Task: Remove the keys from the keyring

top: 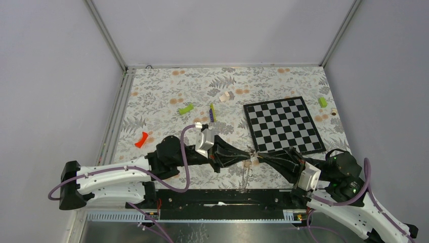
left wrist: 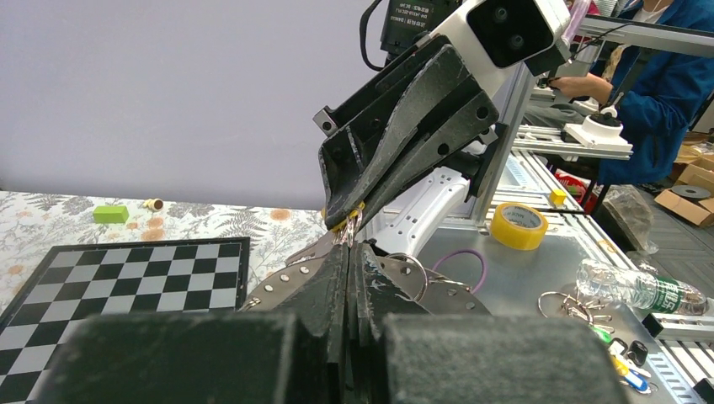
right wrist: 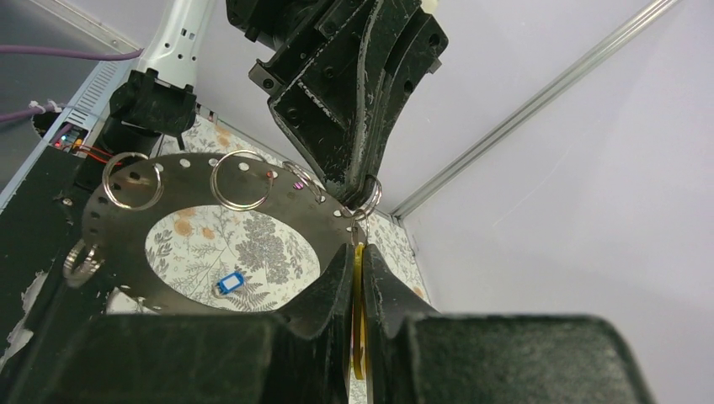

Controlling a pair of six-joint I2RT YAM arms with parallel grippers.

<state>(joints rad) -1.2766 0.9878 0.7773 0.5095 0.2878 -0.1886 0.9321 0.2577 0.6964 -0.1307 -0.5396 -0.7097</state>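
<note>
The keyring (right wrist: pixel 114 227), a wide flat silvery hoop pierced with small holes and carrying small split rings, hangs between my two grippers above the table's near edge. My left gripper (left wrist: pixel 349 246) is shut on its rim (left wrist: pixel 290 278). My right gripper (right wrist: pixel 358 248) is shut on a yellow key tag (right wrist: pixel 358 282), which hangs from a split ring at that same spot on the hoop. In the top view the left gripper (top: pixel 249 161) and right gripper (top: pixel 259 158) meet tip to tip. A blue-tagged key (right wrist: pixel 227 283) shows through the hoop's opening against the tablecloth.
The chessboard (top: pixel 283 126) lies just beyond the right gripper. On the floral cloth are lime-green blocks (top: pixel 185 109) (top: pixel 322 102), a thin yellow-green and purple stick (top: pixel 212 112), a red piece (top: pixel 141 139) at the left and a pale object (top: pixel 226 96) further back.
</note>
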